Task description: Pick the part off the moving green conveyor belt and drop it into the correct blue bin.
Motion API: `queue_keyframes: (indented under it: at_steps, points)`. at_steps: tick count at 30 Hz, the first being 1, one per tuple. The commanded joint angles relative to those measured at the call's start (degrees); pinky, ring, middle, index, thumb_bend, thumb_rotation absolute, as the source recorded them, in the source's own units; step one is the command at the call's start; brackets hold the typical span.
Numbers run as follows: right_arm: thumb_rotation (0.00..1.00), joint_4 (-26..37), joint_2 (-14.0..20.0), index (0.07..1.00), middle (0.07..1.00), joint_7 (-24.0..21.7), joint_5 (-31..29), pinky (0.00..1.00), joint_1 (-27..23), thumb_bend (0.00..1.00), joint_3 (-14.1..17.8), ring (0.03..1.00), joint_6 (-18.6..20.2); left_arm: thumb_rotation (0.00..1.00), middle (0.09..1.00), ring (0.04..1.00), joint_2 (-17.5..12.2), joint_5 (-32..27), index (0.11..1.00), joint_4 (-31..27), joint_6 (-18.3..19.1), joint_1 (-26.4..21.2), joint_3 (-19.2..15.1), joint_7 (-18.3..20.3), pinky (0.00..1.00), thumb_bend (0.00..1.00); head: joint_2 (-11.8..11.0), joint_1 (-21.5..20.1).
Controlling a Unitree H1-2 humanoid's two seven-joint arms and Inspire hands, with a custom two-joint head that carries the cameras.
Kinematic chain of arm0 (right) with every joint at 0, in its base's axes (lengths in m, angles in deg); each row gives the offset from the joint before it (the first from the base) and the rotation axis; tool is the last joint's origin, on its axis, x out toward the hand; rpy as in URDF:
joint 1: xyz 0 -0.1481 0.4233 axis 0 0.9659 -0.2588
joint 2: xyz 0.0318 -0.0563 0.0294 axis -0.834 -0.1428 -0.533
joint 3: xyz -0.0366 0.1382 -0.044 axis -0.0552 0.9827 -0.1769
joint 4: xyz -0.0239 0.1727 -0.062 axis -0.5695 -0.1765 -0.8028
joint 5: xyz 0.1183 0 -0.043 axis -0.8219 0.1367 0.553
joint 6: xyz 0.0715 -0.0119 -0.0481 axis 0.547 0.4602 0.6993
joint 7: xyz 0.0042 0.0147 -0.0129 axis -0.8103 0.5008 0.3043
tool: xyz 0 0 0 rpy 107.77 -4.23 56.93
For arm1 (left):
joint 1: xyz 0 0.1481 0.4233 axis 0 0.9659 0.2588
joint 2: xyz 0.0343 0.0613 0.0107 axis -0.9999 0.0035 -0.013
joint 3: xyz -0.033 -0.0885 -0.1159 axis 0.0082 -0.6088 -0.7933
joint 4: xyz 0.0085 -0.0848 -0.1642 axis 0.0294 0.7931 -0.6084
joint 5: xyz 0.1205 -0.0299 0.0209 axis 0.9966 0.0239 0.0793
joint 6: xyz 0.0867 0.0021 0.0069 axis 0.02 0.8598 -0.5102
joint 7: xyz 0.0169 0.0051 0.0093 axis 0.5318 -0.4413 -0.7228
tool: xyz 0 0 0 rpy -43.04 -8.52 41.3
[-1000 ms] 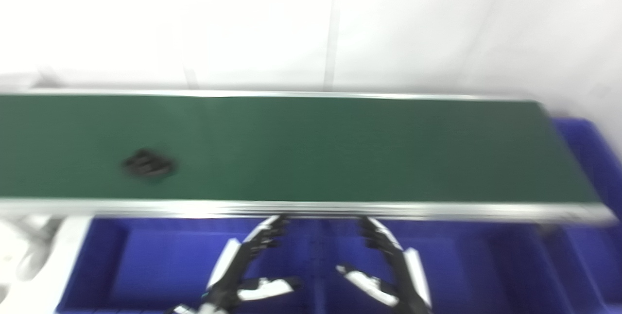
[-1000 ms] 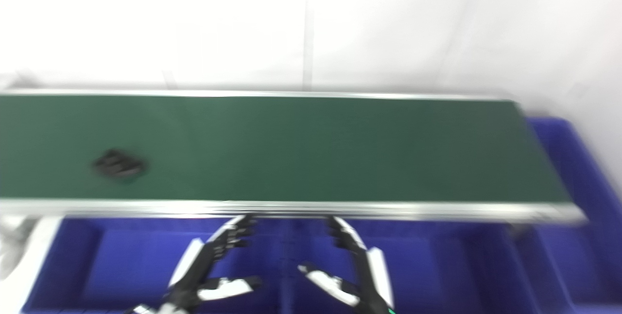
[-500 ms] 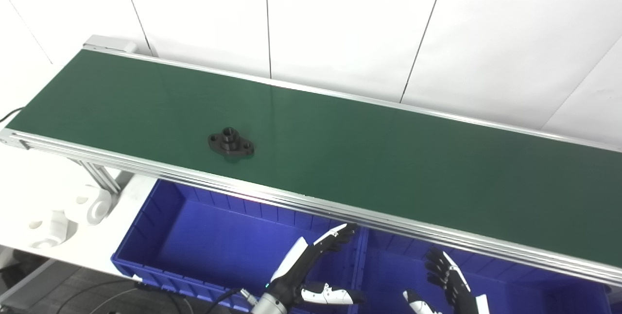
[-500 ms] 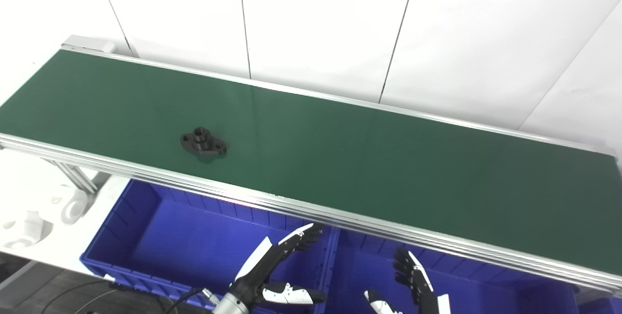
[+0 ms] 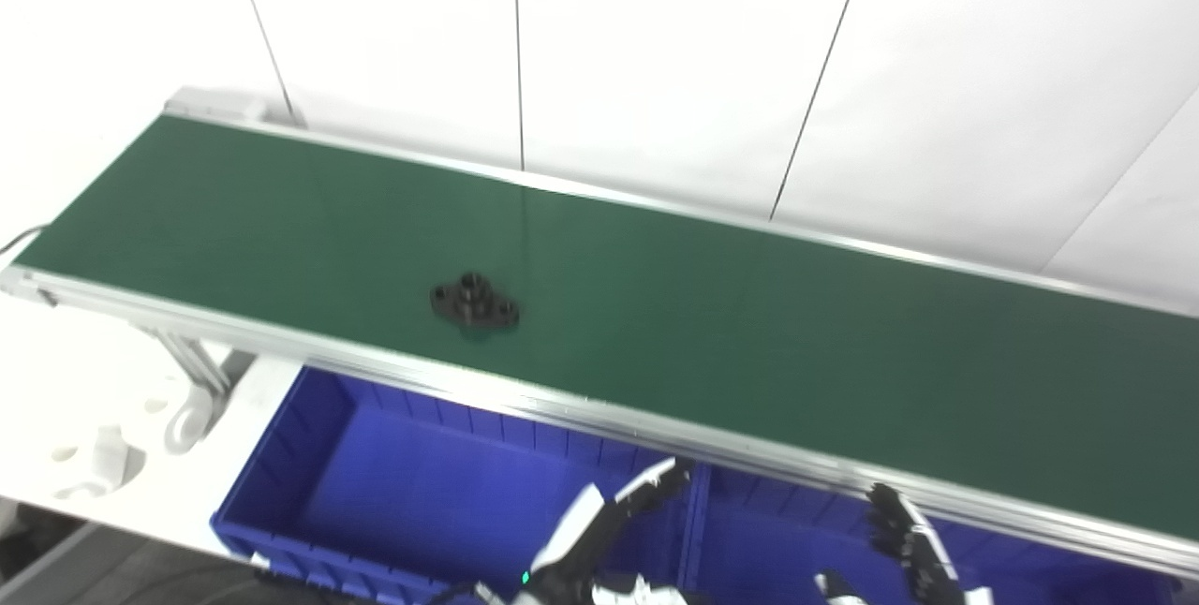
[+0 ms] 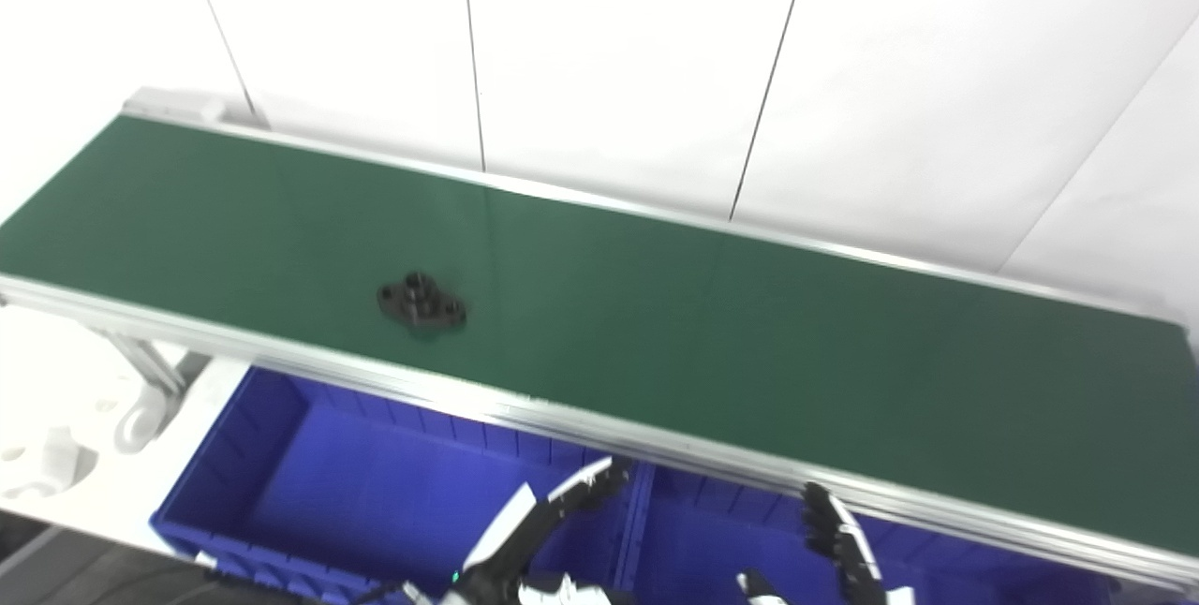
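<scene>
Left eye view: the black part (image 5: pixel 474 302) lies untouched on the green belt (image 5: pixel 749 343), near its front edge, toward the left end. Right eye view: left hand (image 6: pixel 525 539) and right hand (image 6: pixel 838 553) wait empty, fingers spread, above 2 blue bins (image 6: pixel 375 483). Picking and dropping both remain.

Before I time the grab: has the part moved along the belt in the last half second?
Yes. The part has moved rightward along the belt, farther from the belt's left end and now nearly level with the wall seam behind it.
</scene>
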Motion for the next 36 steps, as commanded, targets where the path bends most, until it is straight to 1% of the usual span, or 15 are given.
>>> queue_keyframes:
  at_steps: [1,7,11,14,15,16,17,18,20,21,22,24,27,31,36]
  points:
    - [0.49,3.76,0.11,0.848,0.838,1.62,0.39,0.78,-1.78,0.8,-0.07,0.82,-2.8,0.46,0.889,0.865,-0.58,-0.2,0.898,-0.47,-2.23,-1.22,0.47,-1.5,0.83,0.76,-0.33,-0.65]
    - [0.55,11.14,-0.09,0.846,0.821,0.21,1.72,0.75,-4.19,0.82,1.97,0.8,-2.78,0.49,0.89,0.868,-1.46,0.36,0.898,0.57,-2.23,-2.16,2.42,-4.67,0.83,0.77,-0.72,-2.54]
    - [0.53,14.39,-1.28,0.827,0.804,-2.0,5.31,0.72,-6.26,0.82,4.66,0.777,-1.17,0.49,0.886,0.867,-2.01,0.9,0.895,0.61,-2.23,-2.65,3.82,-7.31,0.83,0.77,-0.83,-3.55]
    - [0.47,15.49,-2.09,0.821,0.797,-4.34,6.23,0.72,-8.02,0.79,5.69,0.771,1.4,0.49,0.882,0.864,-2.53,1.27,0.888,0.64,-2.23,-3.01,5.09,-9.97,0.82,0.77,-0.63,-5.22]
    - [0.46,15.89,-2.48,0.82,0.796,-5.02,6.86,0.72,-8.49,0.79,5.93,0.771,2.47,0.49,0.881,0.863,-2.79,1.18,0.887,0.56,-2.23,-3.08,5.46,-10.62,0.82,0.77,-0.64,-6.55]
    - [0.45,16.33,-2.82,0.82,0.795,-5.81,7.36,0.72,-8.91,0.79,6.16,0.771,3.65,0.49,0.881,0.862,-3.02,1.23,0.887,0.56,-2.23,-3.16,5.89,-11.36,0.82,0.77,-0.64,-6.55]
    - [0.44,16.7,-3.23,0.822,0.795,-6.58,7.71,0.72,-9.36,0.79,6.24,0.771,4.79,0.5,0.878,0.854,-3.3,1.24,0.887,0.55,-2.23,-3.24,6.24,-12.0,0.81,0.77,-0.54,-8.26]
    - [0.43,17.05,-3.56,0.823,0.795,-7.4,8.01,0.72,-9.85,0.79,6.29,0.771,5.79,0.51,0.876,0.848,-3.52,1.29,0.887,0.6,-2.23,-3.32,6.59,-12.58,0.8,0.77,-0.54,-8.26]
    - [0.41,17.77,-4.35,0.823,0.792,-8.85,9.21,0.72,-10.84,0.79,6.22,0.768,7.82,0.51,0.875,0.841,-4.22,1.72,0.887,0.61,-2.23,-3.62,7.58,-14.11,0.79,0.75,-0.32,-10.5]
    - [0.4,18.0,-4.79,0.822,0.79,-9.63,9.9,0.71,-11.67,0.79,6.02,0.765,8.8,0.52,0.876,0.844,-4.63,1.61,0.887,0.51,-2.23,-3.78,8.07,-14.61,0.79,0.75,-0.29,-12.44]
    - [0.39,18.16,-5.12,0.82,0.788,-10.19,10.36,0.71,-12.2,0.79,5.95,0.759,9.43,0.52,0.88,0.851,-4.94,1.47,0.887,0.43,-2.23,-3.91,8.47,-14.99,0.8,0.74,-0.29,-12.44]
    - [0.38,19.02,-5.97,0.821,0.791,-12.79,12.29,0.69,-14.71,0.78,5.09,0.756,13.42,0.52,0.887,0.859,-5.69,0.83,0.891,0.24,-2.23,-4.3,9.41,-15.63,0.81,0.73,-0.12,-14.92]
    - [0.35,17.94,-6.81,0.821,0.794,-15.64,14.36,0.66,-18.53,0.77,4.08,0.746,16.92,0.53,0.895,0.864,-6.52,0.61,0.898,0.63,-2.23,-4.93,10.71,-17.14,0.81,0.71,0.06,-16.72]
    - [0.37,14.06,-7.67,0.815,0.793,-16.56,16.13,0.67,-22.22,0.79,3.51,0.752,17.99,0.56,0.902,0.877,-7.38,1.27,0.908,0.41,-2.23,-5.2,11.8,-18.4,0.83,0.68,0.54,-17.77]
    - [0.37,11.44,-8.83,0.809,0.791,-17.29,19.2,0.69,-25.3,0.8,2.49,0.762,20.29,0.56,0.904,0.873,-7.88,0.06,0.911,-0.96,-2.23,-4.6,12.15,-18.93,0.82,0.65,1.6,-19.04]
